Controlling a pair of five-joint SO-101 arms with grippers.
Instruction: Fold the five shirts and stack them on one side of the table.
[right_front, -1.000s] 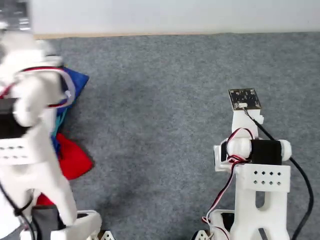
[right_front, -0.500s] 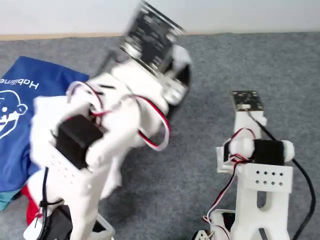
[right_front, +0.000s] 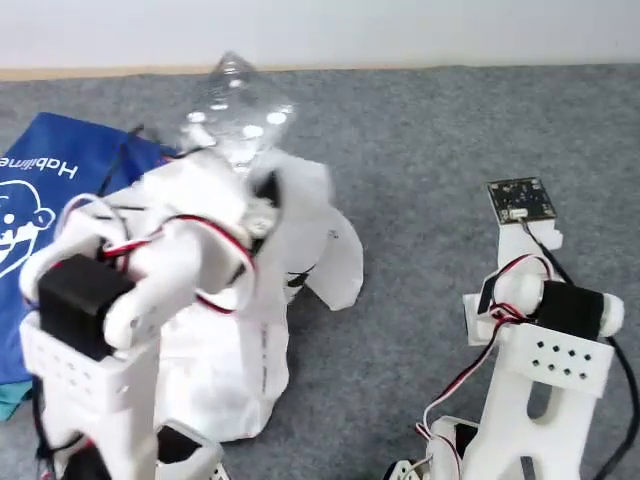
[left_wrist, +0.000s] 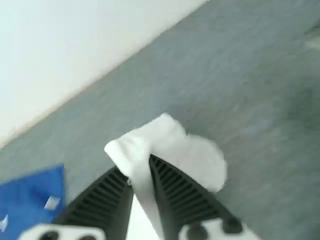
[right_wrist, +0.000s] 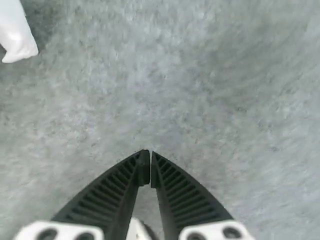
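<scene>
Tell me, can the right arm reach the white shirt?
Probably yes. Only grey table lies between the right gripper, which is shut, and the white shirt. The left gripper is holding that shirt, though.

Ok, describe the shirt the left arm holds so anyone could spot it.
On the left of the grey table, find the left arm. The white shirt hangs pinched in its jaws, beside the flat blue shirt; it's the only white one.
</scene>
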